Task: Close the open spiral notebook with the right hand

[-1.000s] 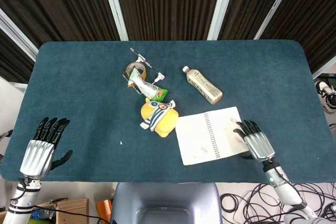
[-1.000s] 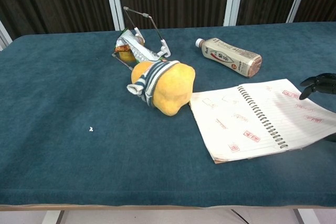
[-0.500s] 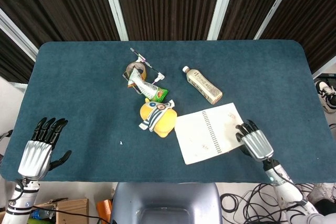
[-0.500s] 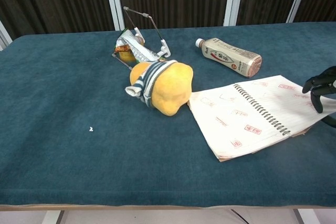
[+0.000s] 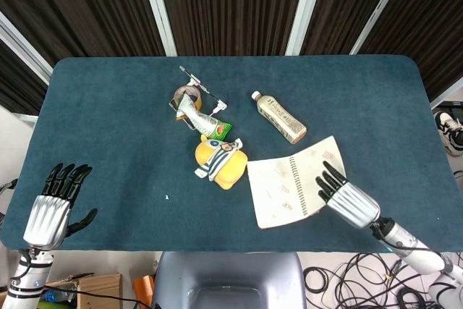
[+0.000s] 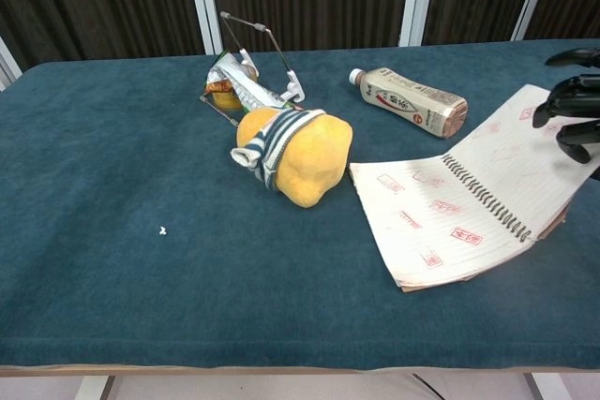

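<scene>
on table (image 5: 108,106): one notebook (image 5: 278,193), right page gripped by right hand (image 5: 346,197); one bottle (image 5: 278,117); left hand (image 5: 52,204) spread.

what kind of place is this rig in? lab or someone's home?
Probably a lab or data-collection room, not a home: a table covered in dark blue felt, loose black cables on the floor, dark slatted wall panels, and mixed props such as the yellow plush toy.
</scene>
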Tool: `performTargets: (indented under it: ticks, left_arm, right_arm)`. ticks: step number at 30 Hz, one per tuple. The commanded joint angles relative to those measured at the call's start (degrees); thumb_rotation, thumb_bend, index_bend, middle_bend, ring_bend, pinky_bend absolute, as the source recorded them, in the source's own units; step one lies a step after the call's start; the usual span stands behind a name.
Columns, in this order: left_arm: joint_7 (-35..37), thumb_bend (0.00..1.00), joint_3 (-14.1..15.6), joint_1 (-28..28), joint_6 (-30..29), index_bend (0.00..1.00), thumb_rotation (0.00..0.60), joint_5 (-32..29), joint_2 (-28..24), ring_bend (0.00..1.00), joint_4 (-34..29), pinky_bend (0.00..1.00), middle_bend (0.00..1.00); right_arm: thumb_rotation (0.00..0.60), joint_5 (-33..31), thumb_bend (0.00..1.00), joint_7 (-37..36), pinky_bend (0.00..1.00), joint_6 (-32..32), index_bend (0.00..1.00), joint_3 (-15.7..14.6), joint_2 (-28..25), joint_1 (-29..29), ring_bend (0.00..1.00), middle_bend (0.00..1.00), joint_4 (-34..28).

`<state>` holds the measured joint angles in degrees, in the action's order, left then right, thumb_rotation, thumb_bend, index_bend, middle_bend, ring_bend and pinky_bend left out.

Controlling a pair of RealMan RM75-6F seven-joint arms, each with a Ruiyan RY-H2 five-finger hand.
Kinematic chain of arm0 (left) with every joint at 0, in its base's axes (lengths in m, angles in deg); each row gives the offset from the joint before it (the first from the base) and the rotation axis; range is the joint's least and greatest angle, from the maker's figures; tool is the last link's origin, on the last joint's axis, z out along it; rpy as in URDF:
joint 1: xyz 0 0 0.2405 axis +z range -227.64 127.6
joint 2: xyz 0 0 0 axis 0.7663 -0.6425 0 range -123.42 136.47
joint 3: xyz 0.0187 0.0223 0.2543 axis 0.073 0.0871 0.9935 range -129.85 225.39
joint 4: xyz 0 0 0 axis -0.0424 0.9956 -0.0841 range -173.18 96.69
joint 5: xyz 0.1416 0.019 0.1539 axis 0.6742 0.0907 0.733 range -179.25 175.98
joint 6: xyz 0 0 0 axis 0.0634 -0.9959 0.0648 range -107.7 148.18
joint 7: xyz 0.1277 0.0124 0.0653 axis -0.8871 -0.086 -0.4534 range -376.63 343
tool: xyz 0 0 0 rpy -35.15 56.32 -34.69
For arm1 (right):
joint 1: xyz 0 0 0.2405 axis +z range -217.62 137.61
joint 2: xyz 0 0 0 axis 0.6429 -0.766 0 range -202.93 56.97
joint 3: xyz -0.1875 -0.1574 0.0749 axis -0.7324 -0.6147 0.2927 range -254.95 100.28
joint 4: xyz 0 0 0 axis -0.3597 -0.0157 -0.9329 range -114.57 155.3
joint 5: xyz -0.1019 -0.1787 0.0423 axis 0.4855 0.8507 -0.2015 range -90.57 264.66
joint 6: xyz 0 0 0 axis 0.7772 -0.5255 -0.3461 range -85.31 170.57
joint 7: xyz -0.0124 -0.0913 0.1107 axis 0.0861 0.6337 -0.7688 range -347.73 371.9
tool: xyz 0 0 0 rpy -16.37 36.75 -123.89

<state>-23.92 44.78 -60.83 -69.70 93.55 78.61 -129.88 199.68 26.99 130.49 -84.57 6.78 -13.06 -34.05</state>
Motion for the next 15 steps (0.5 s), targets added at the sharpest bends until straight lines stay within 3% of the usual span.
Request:
performTargets:
  ticks: [1,5,13,15]
  left_arm:
    - [-0.09,0.23,-0.04,0.05,-0.16,0.13,0.600,0.09,-0.11,0.08,-0.25,0.08,0.14]
    - [-0.37,0.23,0.06,0.09,-0.01,0.13,0.600,0.10,-0.12,0.08,-0.57,0.08,0.14]
    - [0.09,0.23,-0.04,0.24,-0.16,0.13,0.600,-0.11,-0.17,0.08,-0.24,0.08,0.14]
    - [0.53,0.23,-0.08,0.18,-0.03,0.13,0.600,-0.23,-0.03,0.08,0.07,0.08,0.14]
  right_arm:
    - [0.600,4.19,0.39,3.11,0.08,-2.63,0.71,-0.85,-1.77,4.21,0.24,0.31,-3.42]
    - [0.600,10.78,0.38,4.35,0.06,-9.13,0.71,-1.85,-1.08,12.13,0.22,0.31,-6.86]
    - [0.600,16.73,0.37,1.64,0.04,-14.27,0.69,-4.78,1.98,18.66,0.19,0.31,-6.97]
    - [0.600,16.55,0.32,1.31,0.01,-14.90,0.65,-4.68,2.52,19.31,0.16,0.31,-6.74]
